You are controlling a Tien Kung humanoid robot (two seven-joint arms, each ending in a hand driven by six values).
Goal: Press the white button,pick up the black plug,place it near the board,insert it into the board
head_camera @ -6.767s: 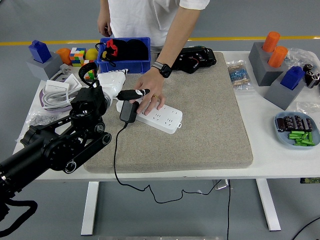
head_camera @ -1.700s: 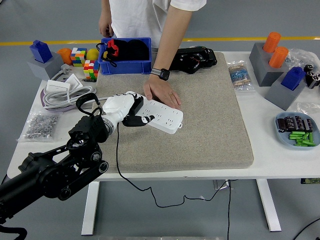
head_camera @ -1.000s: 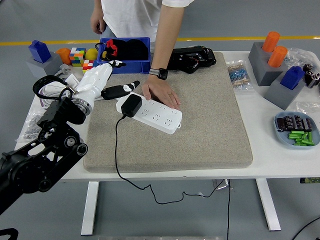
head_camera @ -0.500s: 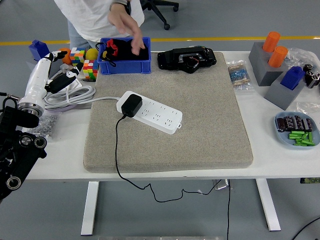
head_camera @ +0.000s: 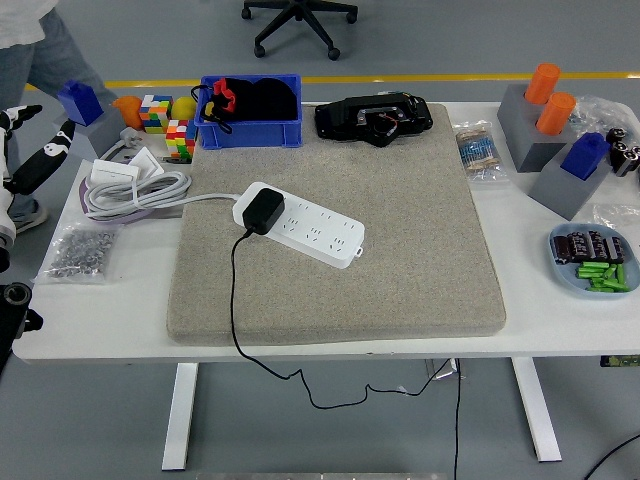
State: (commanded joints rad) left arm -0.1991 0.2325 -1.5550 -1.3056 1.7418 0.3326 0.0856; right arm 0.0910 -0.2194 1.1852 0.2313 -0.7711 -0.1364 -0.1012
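The white power strip [head_camera: 312, 228] lies at an angle on the grey mat [head_camera: 400, 250]. The black plug [head_camera: 263, 212] sits in the strip's left end, and its black cable [head_camera: 236, 300] runs down over the table's front edge. My left hand [head_camera: 28, 160] shows only at the far left edge, raised well away from the strip, its white and black fingers spread and holding nothing. My right hand does not appear.
A blue bin [head_camera: 250, 110] and a black device [head_camera: 373, 116] stand at the mat's back edge. Coiled white cable [head_camera: 130, 190], puzzle cubes [head_camera: 155, 112] and a bag of screws [head_camera: 72, 250] lie left. Grey blocks [head_camera: 535, 115] and a blue dish [head_camera: 592, 262] sit right. A person's legs [head_camera: 40, 60] stand at top left.
My left arm has pulled back further left, almost out of the picture. The person has stepped away from the bin to the top left corner. Strip and plug have not moved.
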